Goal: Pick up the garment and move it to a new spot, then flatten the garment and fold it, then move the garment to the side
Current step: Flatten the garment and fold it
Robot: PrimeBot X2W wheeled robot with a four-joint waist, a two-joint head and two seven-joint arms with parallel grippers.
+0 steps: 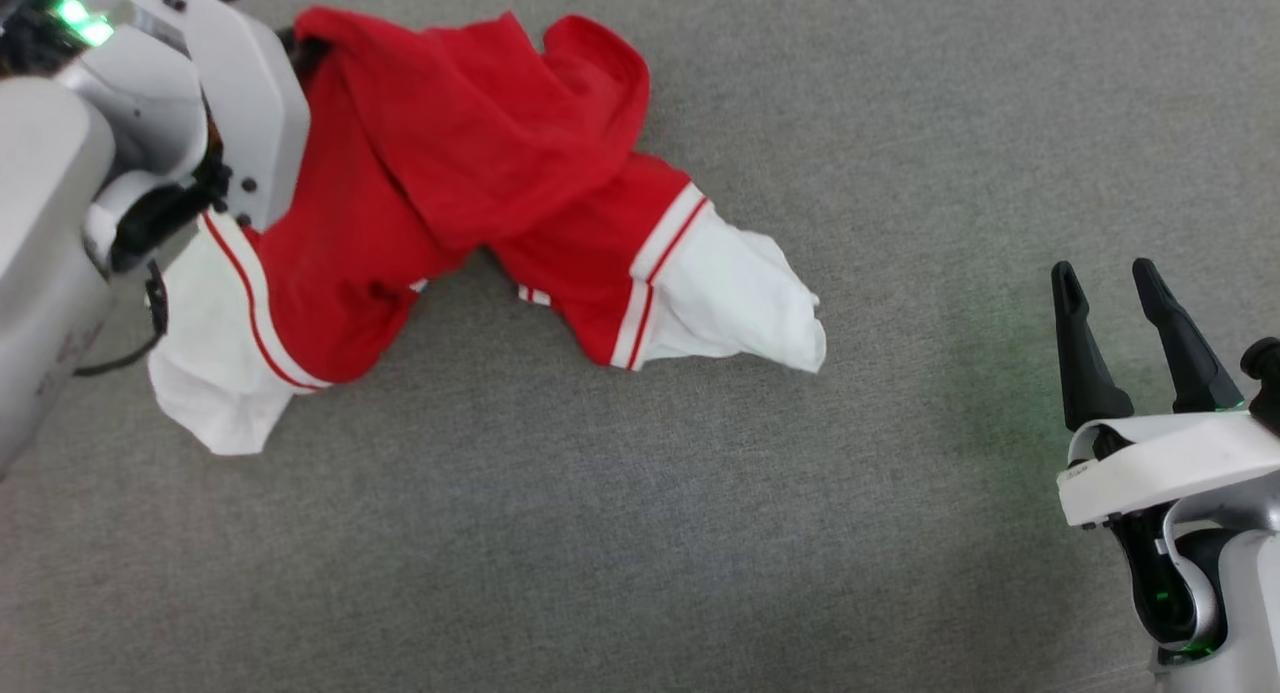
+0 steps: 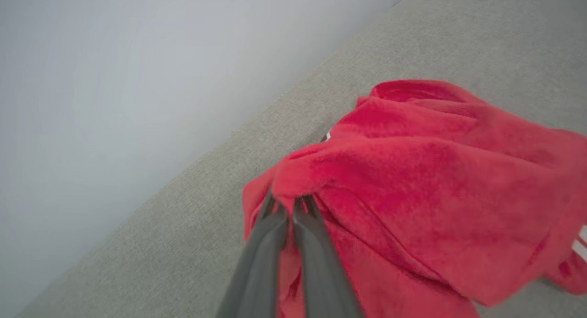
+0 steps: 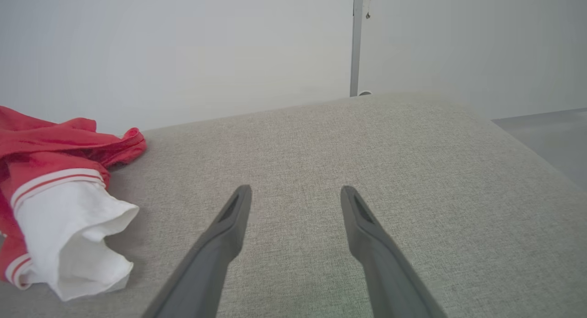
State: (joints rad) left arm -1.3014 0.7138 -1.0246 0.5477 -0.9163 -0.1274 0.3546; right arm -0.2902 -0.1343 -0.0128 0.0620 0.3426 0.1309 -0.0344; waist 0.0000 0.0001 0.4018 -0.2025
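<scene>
my left claw (image 2: 290, 203) clamped on red jersey (image 1: 480, 163), near worktop (image 1: 700, 523) far edge | my right claw (image 1: 1103, 266) spread, well right, open worktop between

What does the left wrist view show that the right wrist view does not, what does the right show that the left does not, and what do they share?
In the left wrist view, not the right: the left gripper shut on a bunched red fold of the garment.
In the right wrist view, not the left: the right gripper open, with bare surface between its fingers; the garment's white sleeve at that view's left; a thin grey post against the wall.
Shared: red garment cloth, grey fabric surface, pale wall.
</scene>
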